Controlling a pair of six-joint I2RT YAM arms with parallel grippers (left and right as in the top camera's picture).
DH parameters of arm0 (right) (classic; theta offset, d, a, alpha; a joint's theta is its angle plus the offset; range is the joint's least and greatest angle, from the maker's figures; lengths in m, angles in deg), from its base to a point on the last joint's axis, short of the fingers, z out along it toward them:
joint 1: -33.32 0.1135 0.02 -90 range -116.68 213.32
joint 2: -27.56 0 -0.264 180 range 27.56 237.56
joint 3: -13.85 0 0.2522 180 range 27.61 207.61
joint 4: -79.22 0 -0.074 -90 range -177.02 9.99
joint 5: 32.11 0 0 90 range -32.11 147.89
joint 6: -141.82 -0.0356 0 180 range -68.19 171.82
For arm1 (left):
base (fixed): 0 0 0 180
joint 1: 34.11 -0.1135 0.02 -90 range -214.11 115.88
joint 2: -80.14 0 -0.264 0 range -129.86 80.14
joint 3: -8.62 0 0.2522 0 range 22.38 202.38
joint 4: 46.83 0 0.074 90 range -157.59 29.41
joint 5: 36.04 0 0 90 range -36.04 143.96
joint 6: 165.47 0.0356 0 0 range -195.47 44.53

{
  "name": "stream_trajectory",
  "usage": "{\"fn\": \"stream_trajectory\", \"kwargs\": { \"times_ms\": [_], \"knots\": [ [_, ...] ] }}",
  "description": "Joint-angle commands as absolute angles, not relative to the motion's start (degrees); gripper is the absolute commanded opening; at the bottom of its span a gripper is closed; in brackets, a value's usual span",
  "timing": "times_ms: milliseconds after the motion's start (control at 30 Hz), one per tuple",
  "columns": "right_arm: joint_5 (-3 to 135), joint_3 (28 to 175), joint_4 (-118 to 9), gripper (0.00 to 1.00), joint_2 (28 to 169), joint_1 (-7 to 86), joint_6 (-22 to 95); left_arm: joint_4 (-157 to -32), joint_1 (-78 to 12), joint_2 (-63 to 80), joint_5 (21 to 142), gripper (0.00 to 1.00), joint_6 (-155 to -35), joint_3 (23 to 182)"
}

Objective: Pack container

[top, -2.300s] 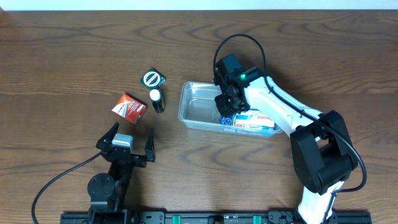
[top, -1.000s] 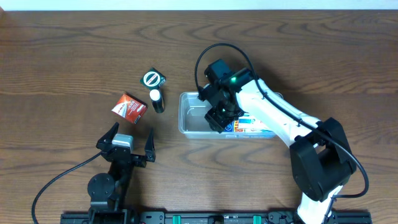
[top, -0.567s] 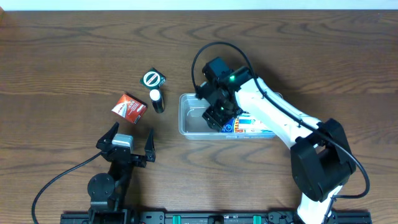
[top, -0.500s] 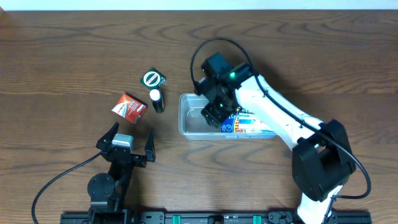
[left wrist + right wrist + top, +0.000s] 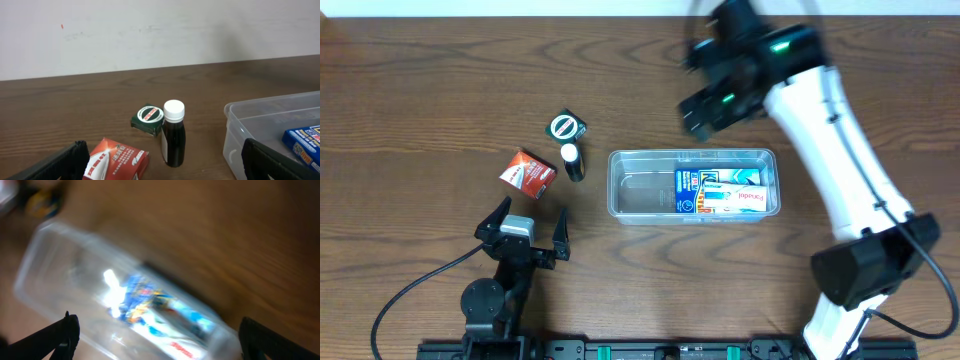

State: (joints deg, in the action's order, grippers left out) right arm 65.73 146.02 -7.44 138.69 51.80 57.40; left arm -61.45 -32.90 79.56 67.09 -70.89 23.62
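clear rounded-corner plastic tub [image 5: 638, 188], glossy blue-white cartons [image 5: 720, 192] at one end, rest bare, left gripper [image 5: 532, 209] and right gripper [image 5: 706, 112] both spread, empty

The table [image 5: 440, 90] is dark wood with a clear grain and a low satin sheen. The container [image 5: 640, 195] is clear, glossy plastic that catches glare. The blue box [image 5: 720, 192] inside looks like smooth printed card. The bottle [image 5: 173, 140] is dark and glossy, its white cap [image 5: 174, 110] matt; the red carton [image 5: 117, 160] is shiny printed card
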Motion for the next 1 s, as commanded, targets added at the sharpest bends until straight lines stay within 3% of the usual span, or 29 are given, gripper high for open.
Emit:
{"fn": "stream_trajectory", "kwargs": {
  "times_ms": [0, 233, 533, 967],
  "knots": [
    [64.3, 147.6, -6.6, 0.99, 137.3, 44.2, 53.4, -63.4, -33.2, 79.9, 67.5, 0.98, -70.1, 22.6],
    [63.7, 147.6, -3.9, 0.99, 137.3, 29.1, 52.7, -63.4, -33.2, 79.9, 67.5, 0.98, -70.1, 22.6],
    [60.7, 147.6, -3.7, 0.99, 137.3, 16.7, 52.7, -63.4, -33.2, 79.9, 67.5, 0.98, -70.1, 22.6],
    [60.7, 147.6, -3.6, 0.99, 137.3, 11.1, 52.7, -63.4, -33.2, 79.9, 67.5, 0.98, -70.1, 22.6]
  ]
}}
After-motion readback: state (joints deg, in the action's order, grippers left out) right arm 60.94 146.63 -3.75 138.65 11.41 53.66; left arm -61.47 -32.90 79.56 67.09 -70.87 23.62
